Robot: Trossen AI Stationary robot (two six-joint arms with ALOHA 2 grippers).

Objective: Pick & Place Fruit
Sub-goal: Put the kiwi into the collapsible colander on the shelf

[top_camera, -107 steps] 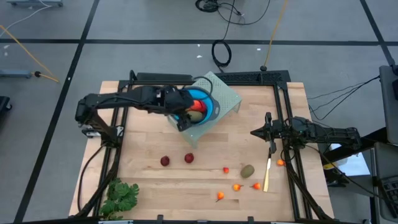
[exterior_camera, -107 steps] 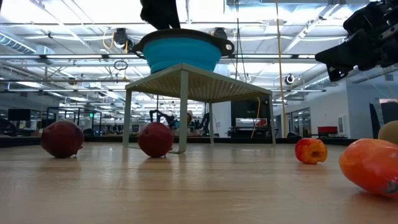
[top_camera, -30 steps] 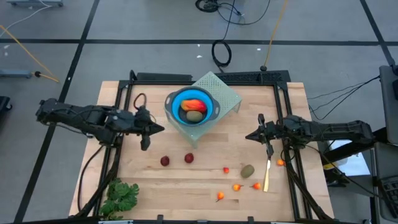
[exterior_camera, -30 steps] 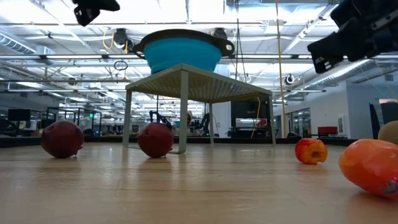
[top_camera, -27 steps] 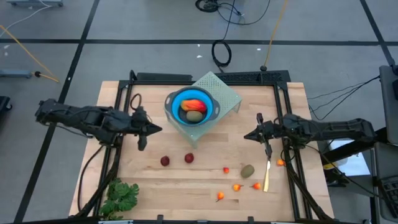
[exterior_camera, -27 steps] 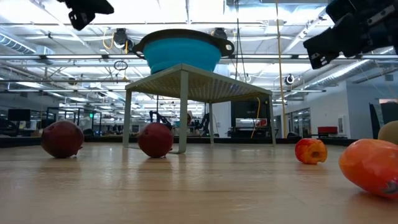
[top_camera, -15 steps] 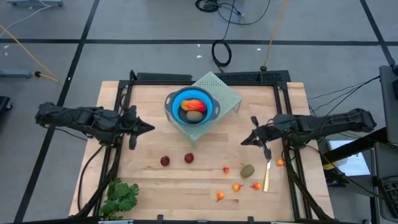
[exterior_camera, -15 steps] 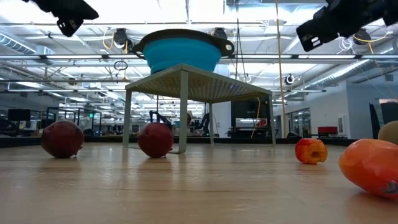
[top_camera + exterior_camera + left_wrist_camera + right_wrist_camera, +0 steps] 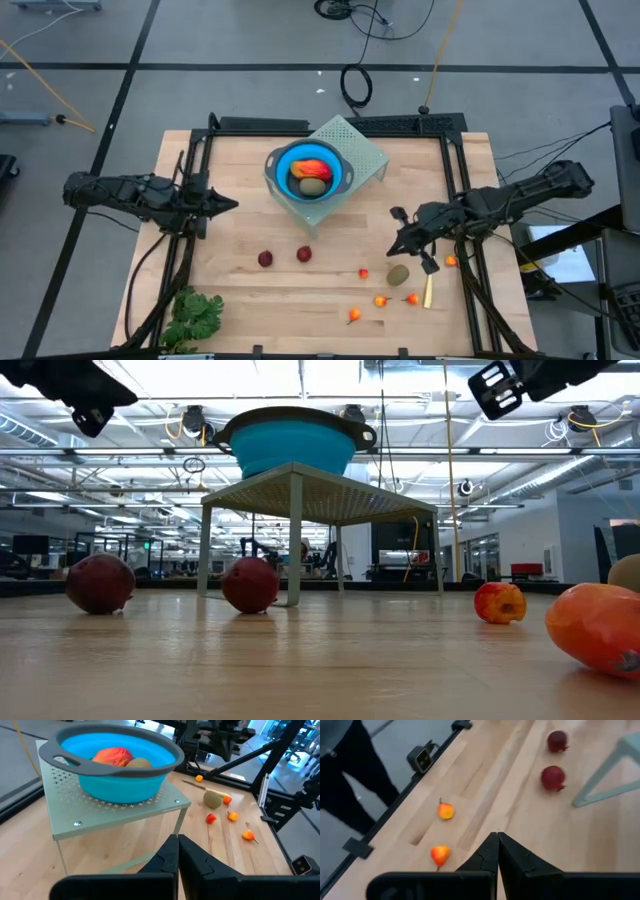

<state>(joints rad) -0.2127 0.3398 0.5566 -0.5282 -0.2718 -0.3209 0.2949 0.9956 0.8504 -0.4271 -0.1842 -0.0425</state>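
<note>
Right hand (image 9: 396, 241), closed and empty, hangs above the table (image 9: 240, 290) near an olive oval fruit (image 9: 398, 274); left hand (image 9: 232, 205), closed, waits by the left edge.

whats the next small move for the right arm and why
Probably open the right gripper and ease it down onto the olive-brown oval. Its fingers are shut and empty above the table, and that oval lies on the wood close beside it, while the blue bowl already holds two pieces. The left gripper waits at the left side.
</note>
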